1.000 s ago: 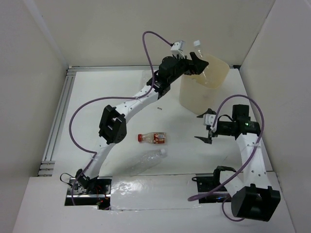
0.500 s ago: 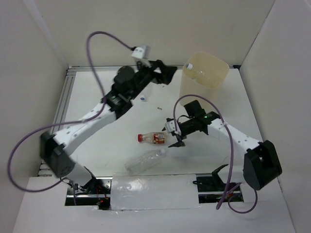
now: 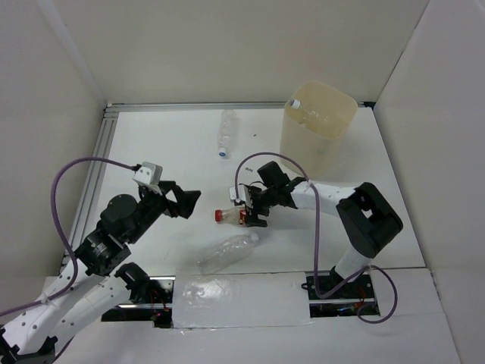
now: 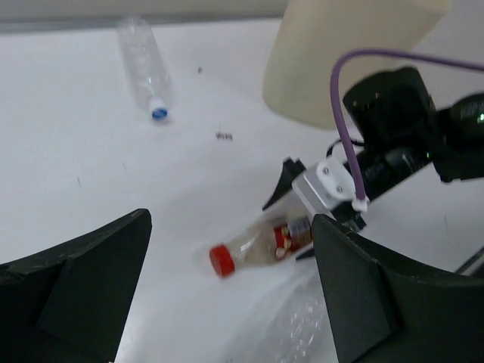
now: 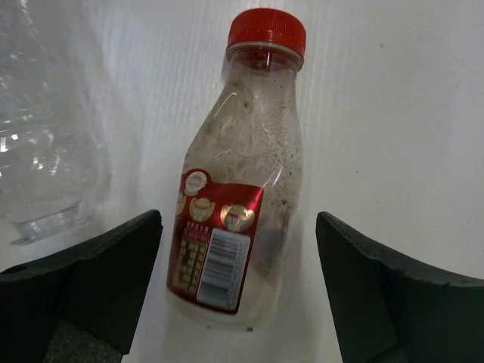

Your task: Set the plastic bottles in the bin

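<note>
Cream-beige plastic, tall with a rounded-square rim, that's the bin [image 3: 327,144], standing at the far right of the white tabletop [image 3: 159,148]. Its wall is translucent, and one clear bottle with a white cap [image 3: 300,107] sits up near the rim inside; can't tell what else is in there.

Three more bottles lie on their sides out on the tabletop. The red-cap bottle [image 5: 240,170] is smooth clear plastic with a glossy red label and a barcode, and looks grimy inside. The right end effector [image 5: 238,227] has its jaws wide apart, one finger on each side of that bottle's lower half, with a gap both sides, so it's gripping nothing. Just beside it is a crumpled clear bottle [image 3: 227,252], ridged and dented. Well apart, near the far edge, is a clear bottle with a blue cap [image 3: 226,130].

The left end effector [image 3: 186,203] is also spread wide and empty, off to the left of the red cap.
</note>
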`<state>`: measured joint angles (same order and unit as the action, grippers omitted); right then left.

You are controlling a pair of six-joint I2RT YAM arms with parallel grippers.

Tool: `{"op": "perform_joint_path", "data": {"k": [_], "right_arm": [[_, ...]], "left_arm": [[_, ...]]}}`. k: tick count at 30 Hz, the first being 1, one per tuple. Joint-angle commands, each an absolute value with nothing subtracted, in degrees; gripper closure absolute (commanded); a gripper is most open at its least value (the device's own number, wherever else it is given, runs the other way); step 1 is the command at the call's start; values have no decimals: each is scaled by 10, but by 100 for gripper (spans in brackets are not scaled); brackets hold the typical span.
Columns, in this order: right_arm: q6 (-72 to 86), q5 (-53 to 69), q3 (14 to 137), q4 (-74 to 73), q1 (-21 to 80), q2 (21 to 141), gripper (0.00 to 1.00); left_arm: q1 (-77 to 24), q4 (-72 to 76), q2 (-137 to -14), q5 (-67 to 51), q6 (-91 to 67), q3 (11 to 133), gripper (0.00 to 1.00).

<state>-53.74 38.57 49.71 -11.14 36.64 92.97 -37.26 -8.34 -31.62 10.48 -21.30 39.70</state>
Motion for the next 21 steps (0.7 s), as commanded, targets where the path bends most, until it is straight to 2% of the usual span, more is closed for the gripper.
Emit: {"op": "perform_joint_path", "data": {"k": [1, 3, 5, 6, 9, 10, 12, 18, 21], "right_arm": [[-531, 331, 524, -72, 387, 964, 11], [-536, 323, 537, -90, 393, 991, 17], [-549, 323, 553, -111, 398, 1011, 36], [-549, 323, 577, -138, 398, 1012, 54], [-525, 365, 646, -204, 369, 996, 78], [-525, 365, 669, -204, 369, 996, 81], [-483, 380, 748, -236, 352, 977, 86], [-354, 369, 951, -264, 262, 950, 86], [-318, 345, 1007, -272, 202, 938, 84]], "left_arm": [[-371, -148, -289, 61, -248, 380, 0], [-376, -154, -298, 40, -254, 373, 0], [-391, -161, -328, 10, -249, 373, 0], [-397, -161, -338, 1, -243, 373, 0], [-413, -167, -366, -46, -229, 373, 0], [-413, -167, -372, -47, -229, 373, 0], [-428, -167, -385, -54, -229, 378, 0], [-441, -172, -493, -106, -184, 404, 0], [-459, -172, -562, -99, -151, 434, 0]]}}
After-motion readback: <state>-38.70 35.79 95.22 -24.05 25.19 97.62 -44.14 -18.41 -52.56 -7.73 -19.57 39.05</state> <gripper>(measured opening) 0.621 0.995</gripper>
